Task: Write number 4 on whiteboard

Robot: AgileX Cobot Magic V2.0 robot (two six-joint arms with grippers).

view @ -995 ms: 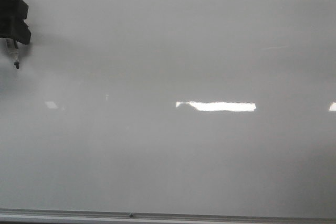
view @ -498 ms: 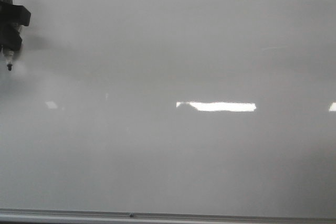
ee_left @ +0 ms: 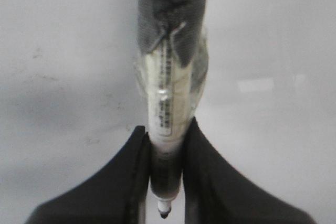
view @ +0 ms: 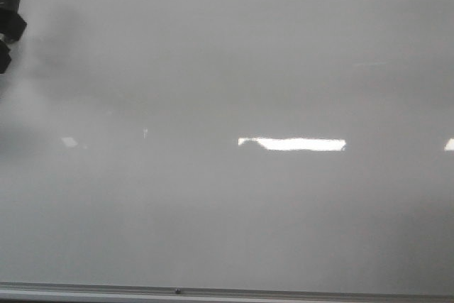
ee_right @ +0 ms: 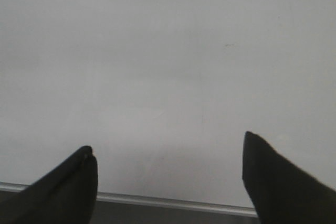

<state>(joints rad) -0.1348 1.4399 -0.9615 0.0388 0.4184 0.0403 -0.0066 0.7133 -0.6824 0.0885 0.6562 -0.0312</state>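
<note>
The whiteboard [view: 227, 69] fills the front view, pale grey and glossy. No number 4 shows on it in any view. Only a dark part of my left gripper [view: 8, 23] shows at the far left edge of the front view. In the left wrist view my left gripper [ee_left: 167, 125] is shut on a taped marker pen [ee_left: 167, 77], whose black tip [ee_left: 164, 213] shows between the fingers; the whiteboard [ee_left: 273, 35] lies behind it. My right gripper [ee_right: 167, 142] is open and empty in front of the whiteboard [ee_right: 168, 51], near its lower edge.
A thin metal rail [view: 284, 294] runs along the board's bottom edge and also shows in the right wrist view [ee_right: 173, 203]. Bright light reflections [view: 294, 144] lie across the board's middle and top.
My left gripper with the marker has moved left and slightly down, almost out of the front view. The marker tip no longer shows there.
</note>
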